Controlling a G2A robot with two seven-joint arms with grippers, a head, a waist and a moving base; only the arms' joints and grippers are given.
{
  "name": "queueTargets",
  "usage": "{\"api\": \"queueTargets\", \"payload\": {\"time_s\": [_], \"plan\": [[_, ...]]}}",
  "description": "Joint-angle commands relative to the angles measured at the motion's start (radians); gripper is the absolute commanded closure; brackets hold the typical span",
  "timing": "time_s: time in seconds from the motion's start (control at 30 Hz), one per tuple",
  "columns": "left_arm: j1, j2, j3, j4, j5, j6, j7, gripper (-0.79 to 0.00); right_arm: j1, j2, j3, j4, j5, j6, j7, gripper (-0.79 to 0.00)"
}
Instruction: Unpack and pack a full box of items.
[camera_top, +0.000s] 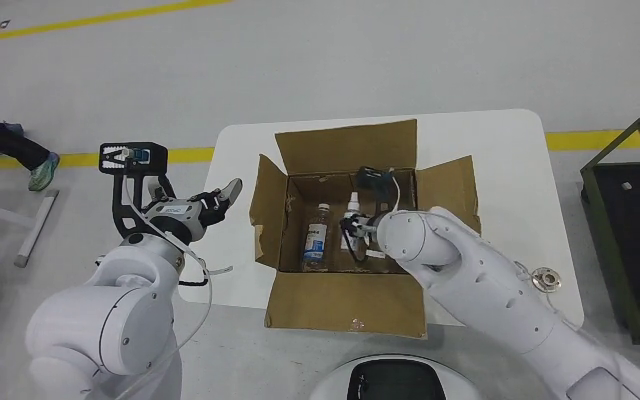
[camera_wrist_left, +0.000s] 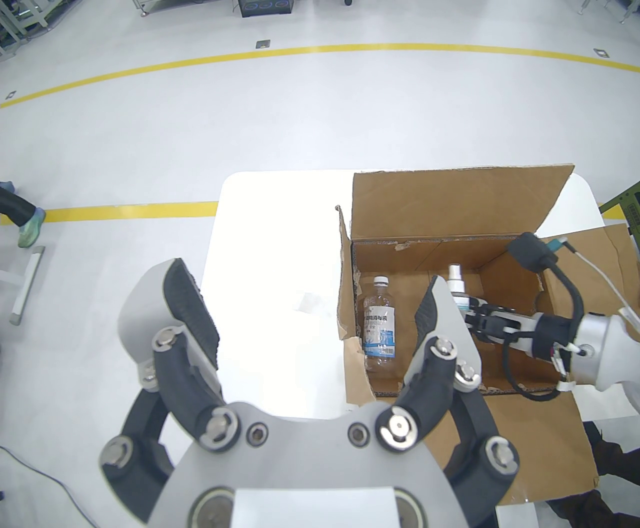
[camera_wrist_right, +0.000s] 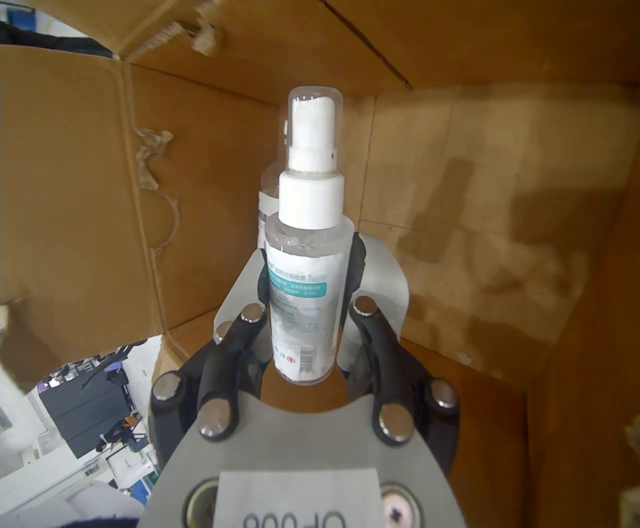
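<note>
White rounded arms (camera_top: 490, 280), black cables (camera_wrist_left: 570, 295); the left claw (camera_wrist_left: 305, 280) has black links (camera_wrist_left: 185, 380), silver screws (camera_wrist_left: 400, 425).

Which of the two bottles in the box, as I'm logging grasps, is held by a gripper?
The spray bottle with the white pump head, clamped in the right gripper; the plain-capped bottle beside it is in no gripper.
</note>
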Motion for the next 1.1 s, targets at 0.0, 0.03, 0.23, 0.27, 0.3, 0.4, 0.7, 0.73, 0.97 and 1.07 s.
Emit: {"api": "queueTargets", "payload": {"time_s": [0.0, 0.03, 0.23, 0.27, 0.3, 0.4, 0.7, 0.73, 0.97, 1.07], "plan": [[0.000, 0.000, 0.000, 0.000, 0.000, 0.000, 0.000, -0.785, 0.033, -0.015, -0.044, 0.055, -0.010, 0.020, -0.001, 0.000], [0.000, 0.000, 0.000, 0.000, 0.000, 0.000, 0.000, -0.785, 0.045, -0.023, -0.057, 0.077, -0.002, 0.030, -0.005, 0.000], [0.000, 0.000, 0.000, 0.000, 0.000, 0.000, 0.000, -0.785, 0.102, -0.070, -0.134, 0.211, 0.016, 0.042, -0.043, 0.000], [0.000, 0.000, 0.000, 0.000, 0.000, 0.000, 0.000, -0.785, 0.110, -0.077, -0.143, 0.230, 0.022, 0.041, -0.043, 0.000], [0.000, 0.000, 0.000, 0.000, 0.000, 0.000, 0.000, -0.785, 0.120, -0.084, -0.151, 0.247, 0.027, 0.042, -0.046, 0.000], [0.000, 0.000, 0.000, 0.000, 0.000, 0.000, 0.000, -0.785, 0.143, -0.103, -0.166, 0.295, 0.041, 0.037, -0.056, -0.080], [0.000, 0.000, 0.000, 0.000, 0.000, 0.000, 0.000, -0.785, 0.193, -0.144, -0.200, 0.396, 0.055, 0.009, -0.050, -0.342], [0.000, 0.000, 0.000, 0.000, 0.000, 0.000, 0.000, -0.785, 0.195, -0.147, -0.200, 0.403, 0.057, 0.003, -0.052, -0.345], [0.000, 0.000, 0.000, 0.000, 0.000, 0.000, 0.000, -0.785, 0.198, -0.160, -0.193, 0.397, 0.063, -0.032, -0.055, -0.366], [0.000, 0.000, 0.000, 0.000, 0.000, 0.000, 0.000, -0.785, 0.191, -0.152, -0.165, 0.338, 0.054, -0.048, -0.055, -0.354]]}}
